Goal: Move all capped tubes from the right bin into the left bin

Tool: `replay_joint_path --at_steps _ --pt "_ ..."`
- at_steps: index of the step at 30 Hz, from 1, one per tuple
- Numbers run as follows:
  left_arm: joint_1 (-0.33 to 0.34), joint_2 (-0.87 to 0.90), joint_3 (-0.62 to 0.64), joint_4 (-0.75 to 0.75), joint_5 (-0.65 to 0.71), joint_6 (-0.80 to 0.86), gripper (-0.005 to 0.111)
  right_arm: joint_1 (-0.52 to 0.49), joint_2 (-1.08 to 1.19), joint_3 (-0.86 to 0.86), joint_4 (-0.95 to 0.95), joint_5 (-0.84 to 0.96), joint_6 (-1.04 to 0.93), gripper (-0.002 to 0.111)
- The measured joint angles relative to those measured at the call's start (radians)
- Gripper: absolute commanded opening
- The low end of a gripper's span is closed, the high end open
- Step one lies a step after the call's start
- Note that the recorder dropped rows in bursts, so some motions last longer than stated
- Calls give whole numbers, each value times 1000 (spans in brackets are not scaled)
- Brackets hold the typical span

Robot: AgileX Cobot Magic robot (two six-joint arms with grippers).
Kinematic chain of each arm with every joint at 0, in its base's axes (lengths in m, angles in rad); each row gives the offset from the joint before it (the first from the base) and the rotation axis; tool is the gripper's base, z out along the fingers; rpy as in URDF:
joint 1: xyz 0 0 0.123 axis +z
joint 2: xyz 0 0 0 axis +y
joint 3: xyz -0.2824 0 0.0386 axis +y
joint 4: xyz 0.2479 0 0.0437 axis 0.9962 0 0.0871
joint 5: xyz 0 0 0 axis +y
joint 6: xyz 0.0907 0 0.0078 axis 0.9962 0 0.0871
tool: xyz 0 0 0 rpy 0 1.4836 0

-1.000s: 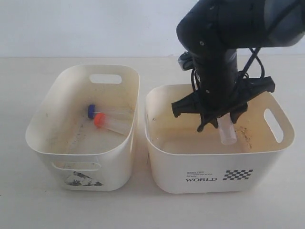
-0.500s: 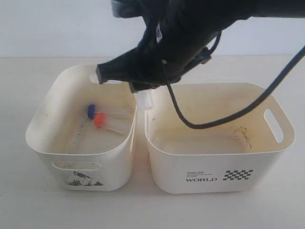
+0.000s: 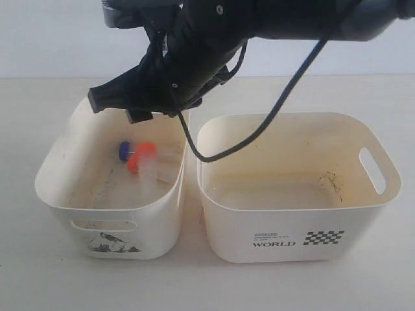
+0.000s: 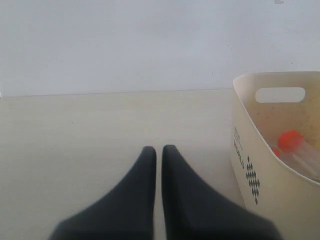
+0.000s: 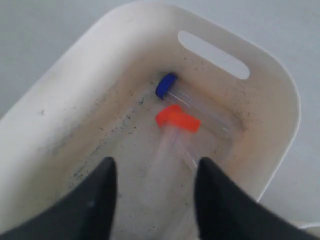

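Note:
My right gripper [image 3: 139,116] hangs open over the left bin [image 3: 58,155], nothing between its fingers [image 5: 102,175]. Just below it an orange-capped tube [image 3: 148,155] shows blurred and loose inside that bin. In the right wrist view the same tube [image 5: 167,150] smears out below its orange cap [image 5: 177,118]. A blue-capped tube [image 3: 124,150] and another orange-capped tube [image 3: 133,164] lie on the bin floor beside it. The right bin [image 3: 292,223], printed "WORLD", shows only stains inside. My left gripper [image 4: 159,148] is shut and empty over the table.
The two bins stand side by side, nearly touching. The right arm and its cable [image 3: 259,129] cross above the right bin's rear left corner. The left wrist view shows the left bin's side [image 4: 250,125] and an orange cap [image 4: 290,141] inside.
The right arm carried the tube out of the right bin and swung left to the left bin. Its jaws have opened and the tube has left them.

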Motion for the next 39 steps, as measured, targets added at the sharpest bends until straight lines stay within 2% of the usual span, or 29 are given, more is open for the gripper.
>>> replay_joint_path --at_steps 2,5,10,14,24,39 --pt "0 0 0 0 0 0 4 0 -8 -9 17 27 3 3" --pt "0 0 0 0 0 0 4 0 -46 -9 28 77 5 0" --pt "0 0 0 0 0 0 4 0 -153 -9 -7 235 11 0" --pt "0 0 0 0 0 0 4 0 -277 23 -49 293 27 0" --pt "0 0 0 0 0 0 4 0 -540 208 -202 314 94 0" --pt "0 0 0 0 0 0 4 0 -552 270 -261 316 120 0"
